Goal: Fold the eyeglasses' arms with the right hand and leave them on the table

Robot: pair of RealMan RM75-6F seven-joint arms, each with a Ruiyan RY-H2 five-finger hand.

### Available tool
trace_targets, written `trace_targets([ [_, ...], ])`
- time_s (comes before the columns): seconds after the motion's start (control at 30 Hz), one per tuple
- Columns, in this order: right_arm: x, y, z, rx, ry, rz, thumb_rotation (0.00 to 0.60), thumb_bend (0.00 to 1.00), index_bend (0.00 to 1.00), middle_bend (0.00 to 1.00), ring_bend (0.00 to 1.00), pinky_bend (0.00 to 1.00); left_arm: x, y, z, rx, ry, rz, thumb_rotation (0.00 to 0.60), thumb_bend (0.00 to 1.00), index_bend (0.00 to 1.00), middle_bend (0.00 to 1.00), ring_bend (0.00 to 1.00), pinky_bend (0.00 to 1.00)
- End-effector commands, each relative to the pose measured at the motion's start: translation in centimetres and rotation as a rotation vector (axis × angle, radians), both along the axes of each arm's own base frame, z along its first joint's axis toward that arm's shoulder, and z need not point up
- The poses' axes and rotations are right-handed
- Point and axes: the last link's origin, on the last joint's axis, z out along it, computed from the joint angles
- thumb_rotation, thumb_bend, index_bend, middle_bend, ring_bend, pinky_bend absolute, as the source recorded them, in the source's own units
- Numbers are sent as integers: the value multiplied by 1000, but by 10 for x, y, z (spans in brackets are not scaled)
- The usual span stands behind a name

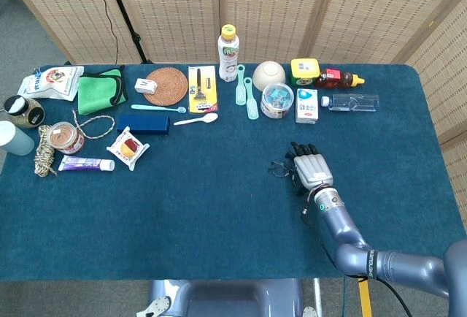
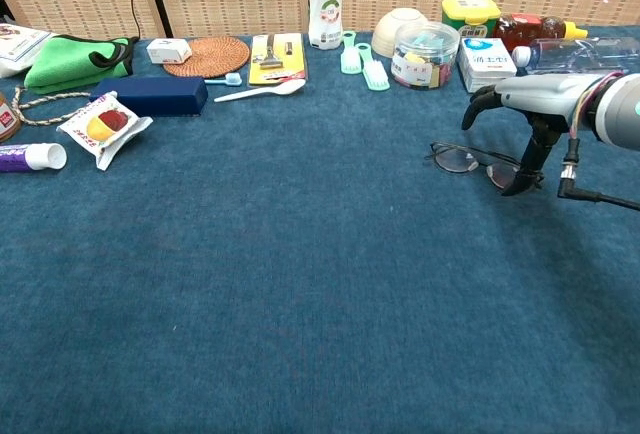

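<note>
The desk [image 1: 182, 200], covered in dark teal carpet-like cloth, keeps its clutter along the far edge and far-left corner, which leaves the broad near half bare as a working area. In the far row stand a white drink bottle with a yellow cap [image 1: 228, 52], a round woven rattan coaster [image 1: 167, 85] and a clear round tub of small coloured items [image 1: 277, 100]; a folded green cloth [image 1: 101, 91] lies toward the far left.

The right arm's silver-grey forearm [image 1: 343, 229] reaches in from the near right corner and runs toward the far side, ending in the right hand [image 2: 525, 119], grey-backed with black fingers [image 2: 527, 159]. The hand hovers palm down, fingers curled downward in a loose claw. One finger comes down at the right end of the glasses; whether it touches the frame I cannot tell. It appears to hold nothing.

The thin dark wire-framed eyeglasses [image 2: 475, 161] lie flat on the desk right of centre, near side of the tub, their left lens clear of the hand. They look compact, so the arms are probably folded, though the hand hides the right side. The left hand is not visible.
</note>
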Motion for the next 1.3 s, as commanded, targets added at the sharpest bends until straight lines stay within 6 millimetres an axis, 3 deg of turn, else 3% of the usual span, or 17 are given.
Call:
trace_targets([
  [0.03, 2, 1, 4, -5, -19, 4, 600, 125, 199, 0, 0, 0, 0, 0, 0, 1, -1, -2, 564, 436, 90, 98, 103, 0],
  [0.4, -1, 18, 37, -78, -171, 14, 600, 124, 184, 0, 0, 0, -2, -1, -8, -14, -23, 4, 565, 436, 90, 98, 103, 0],
  [0.6, -26, 40, 68, -211, -160, 30, 600, 124, 182, 0, 0, 0, 0, -2, -17, -11, -54, -14, 565, 436, 90, 98, 103, 0],
  [0.87, -49, 64, 92, -312, -148, 28, 600, 125, 174, 0, 0, 0, 4, -1, -26, 2, -83, -44, 564, 436, 90, 98, 103, 0],
  [1.0, -68, 91, 111, -397, -133, -3, 600, 125, 172, 0, 0, 0, 8, 1, -36, 2, -108, -54, 564, 436, 90, 98, 102, 0],
  [1.3, -93, 127, 133, -466, -79, -36, 600, 125, 173, 0, 0, 0, 13, 1, -45, -4, -139, -55, 564, 437, 90, 98, 102, 0],
])
